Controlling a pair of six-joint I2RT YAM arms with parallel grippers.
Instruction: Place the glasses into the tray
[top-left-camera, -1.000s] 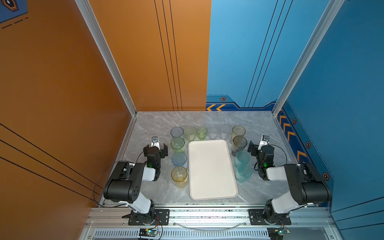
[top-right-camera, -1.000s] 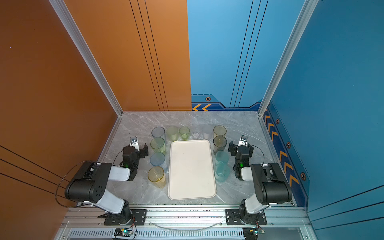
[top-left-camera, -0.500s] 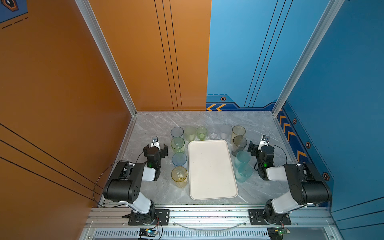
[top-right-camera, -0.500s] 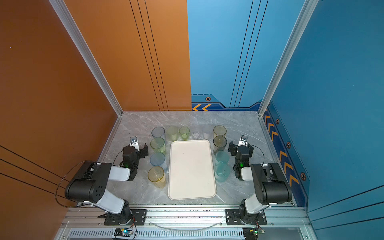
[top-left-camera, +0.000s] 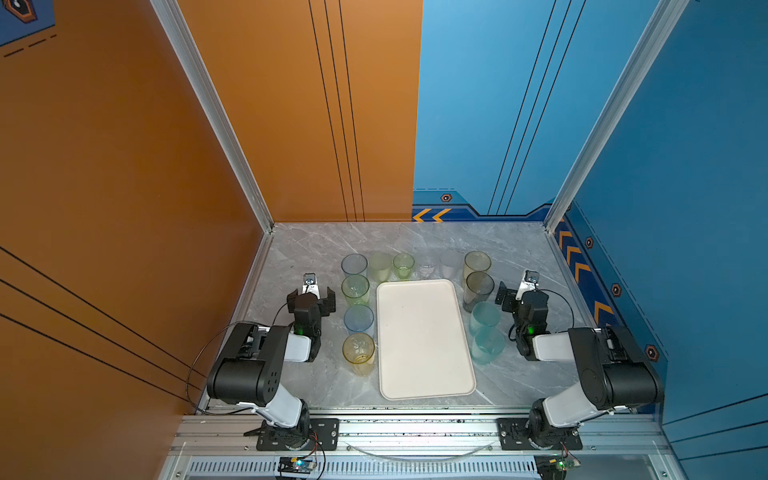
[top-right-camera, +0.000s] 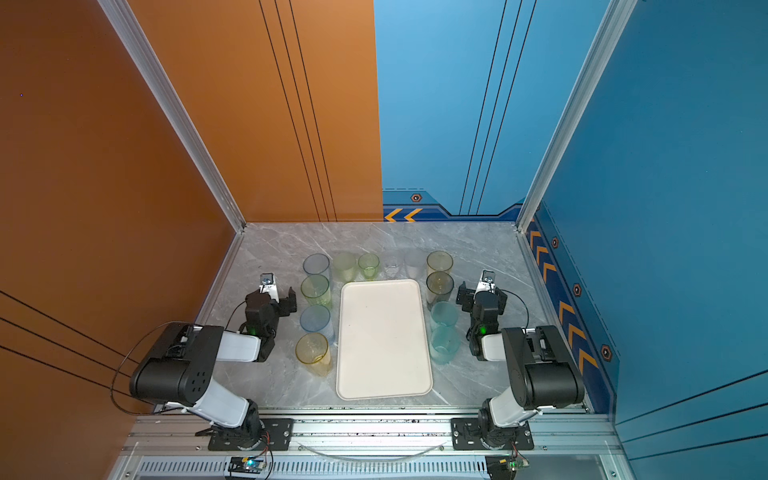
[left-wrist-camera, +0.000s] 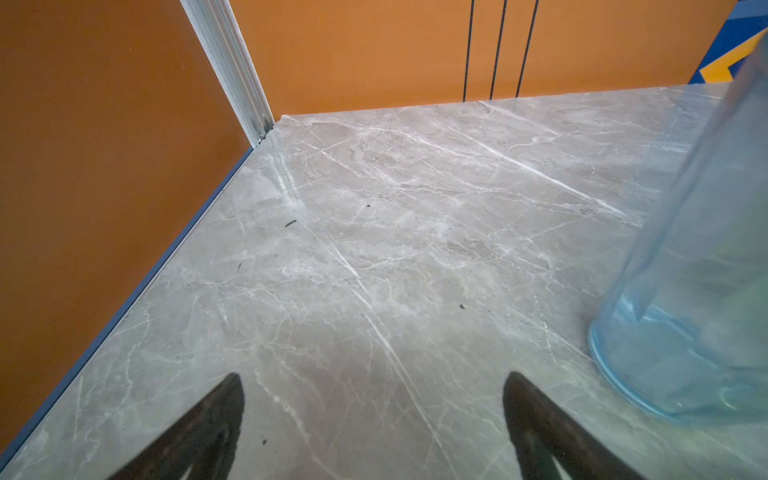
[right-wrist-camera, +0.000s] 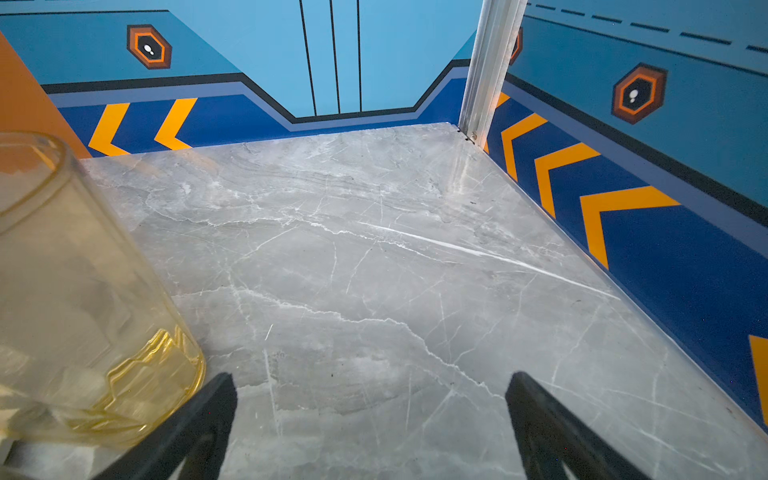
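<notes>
right gripper (right-wrist-camera: 372, 376): two black fingers (right-wrist-camera: 199, 428) spread wide, bare marble between them
glass (right-wrist-camera: 83, 291): yellow-tinted, see-through, standing on the desk just beside one finger, outside the gap
desk (right-wrist-camera: 374, 257): grey marble, white veins, far corner in sight
post (right-wrist-camera: 488, 66): metal, rising at that corner
walls (right-wrist-camera: 415, 50): blue, with orange chevrons (right-wrist-camera: 561, 166) and hexagon badges (right-wrist-camera: 148, 46) above the desk's edges

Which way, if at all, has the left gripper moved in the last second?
No. The left gripper keeps the same spot relative to the tray.
</notes>
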